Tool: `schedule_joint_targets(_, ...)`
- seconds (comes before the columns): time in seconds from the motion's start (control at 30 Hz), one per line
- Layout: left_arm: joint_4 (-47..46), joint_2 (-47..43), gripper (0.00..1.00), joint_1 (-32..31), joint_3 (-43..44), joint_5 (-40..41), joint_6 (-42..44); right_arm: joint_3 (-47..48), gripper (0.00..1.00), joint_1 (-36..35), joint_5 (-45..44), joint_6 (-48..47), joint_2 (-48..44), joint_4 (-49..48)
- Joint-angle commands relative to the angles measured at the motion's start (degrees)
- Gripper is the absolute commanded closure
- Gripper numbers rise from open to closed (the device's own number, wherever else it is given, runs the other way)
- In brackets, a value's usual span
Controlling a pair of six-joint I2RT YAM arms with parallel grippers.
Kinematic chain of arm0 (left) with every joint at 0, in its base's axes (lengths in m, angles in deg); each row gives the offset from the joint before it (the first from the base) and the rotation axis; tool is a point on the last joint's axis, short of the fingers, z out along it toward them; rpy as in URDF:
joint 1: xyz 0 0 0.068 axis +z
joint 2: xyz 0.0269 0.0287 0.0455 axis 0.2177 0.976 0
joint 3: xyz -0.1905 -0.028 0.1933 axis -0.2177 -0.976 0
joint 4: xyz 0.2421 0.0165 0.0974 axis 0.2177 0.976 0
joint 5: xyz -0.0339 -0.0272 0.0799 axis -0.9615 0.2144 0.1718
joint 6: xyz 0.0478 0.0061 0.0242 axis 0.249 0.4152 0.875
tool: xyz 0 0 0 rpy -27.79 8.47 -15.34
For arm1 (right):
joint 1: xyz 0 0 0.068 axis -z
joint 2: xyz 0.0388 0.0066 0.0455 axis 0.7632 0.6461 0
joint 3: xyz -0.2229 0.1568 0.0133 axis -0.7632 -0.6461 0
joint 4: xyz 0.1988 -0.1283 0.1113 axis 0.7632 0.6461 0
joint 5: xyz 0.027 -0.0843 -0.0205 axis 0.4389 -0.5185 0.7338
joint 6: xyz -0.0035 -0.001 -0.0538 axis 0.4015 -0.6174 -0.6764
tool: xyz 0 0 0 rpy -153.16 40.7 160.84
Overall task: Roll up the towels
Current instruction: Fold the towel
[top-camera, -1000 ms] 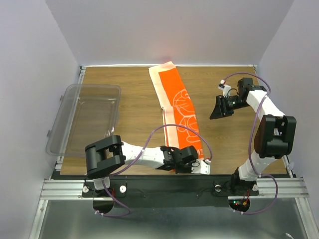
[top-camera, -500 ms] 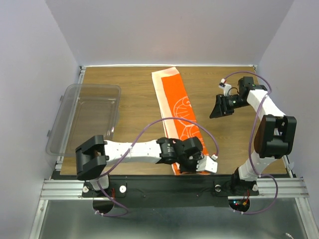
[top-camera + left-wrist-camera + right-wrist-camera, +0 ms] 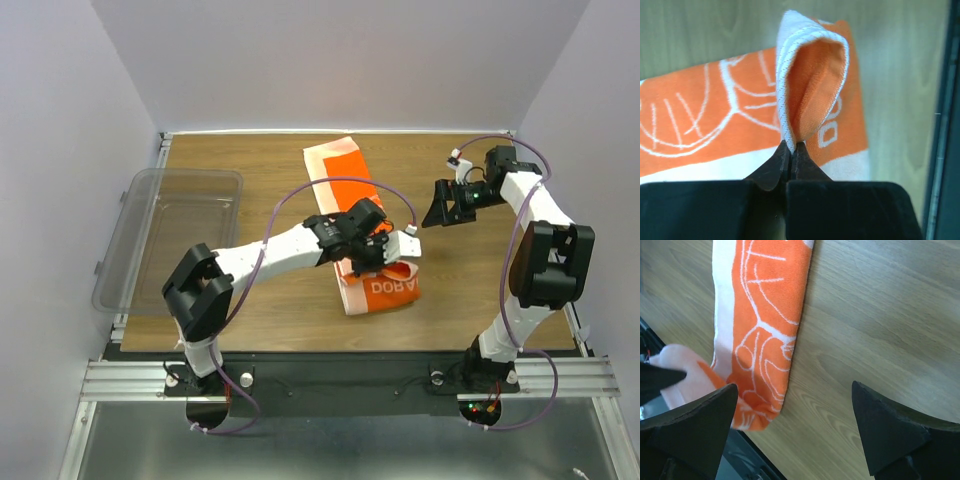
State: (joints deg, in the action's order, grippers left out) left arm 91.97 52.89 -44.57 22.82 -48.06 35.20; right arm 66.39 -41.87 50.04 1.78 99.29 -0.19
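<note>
I see the towel [image 3: 335, 165] in the middle of the table [image 3: 250, 170], lying as a long strip from the far edge toward me. Its near end does not lie flat. It curves up and back over the strip, so the part closest to me is doubled, and there I can read the white letters [image 3: 385, 287] DORA on orange.

The left pincer [image 3: 385, 250] is above this doubled part and has the towel's end in its grip. In the left wrist view the left pincer [image 3: 791, 152] has its jaws pressed together with the cloth edge between them. The cloth rises from them as a rounded loop, pale outside and orange inside. Behind the loop the towel [image 3: 690, 120] lies flat with white drawn lines on it.

The right pincer [image 3: 440, 208] is to the right of the towel, beside its far half and apart from it. Its jaws stand wide and nothing is between them. I think it hangs above the wood without touching, but I cannot be certain from these views. Its wrist camera shows the towel [image 3: 765, 305] at the upper left and bare wood under the right pincer [image 3: 794, 390].

A clear plastic tub [image 3: 170, 235] sits at the left edge of the table, well apart from the towel.
</note>
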Motion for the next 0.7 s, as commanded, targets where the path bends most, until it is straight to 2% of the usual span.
schedule_joint_targets(0.0,-0.1,2.3,1.00,3.0,4.2,0.5,3.6,2.0,0.00,0.7,-0.8,-0.3,0.1,-0.2)
schedule_joint_targets(0.27,-2.0,7.3,1.00,7.5,6.0,0.8,5.2,1.2,0.00,1.1,-1.3,-1.1,0.7,-0.2)
schedule_joint_targets(0.67,-2.3,12.2,1.00,10.1,10.6,1.7,7.7,-0.3,0.00,1.1,-0.4,-1.9,1.9,-0.2)
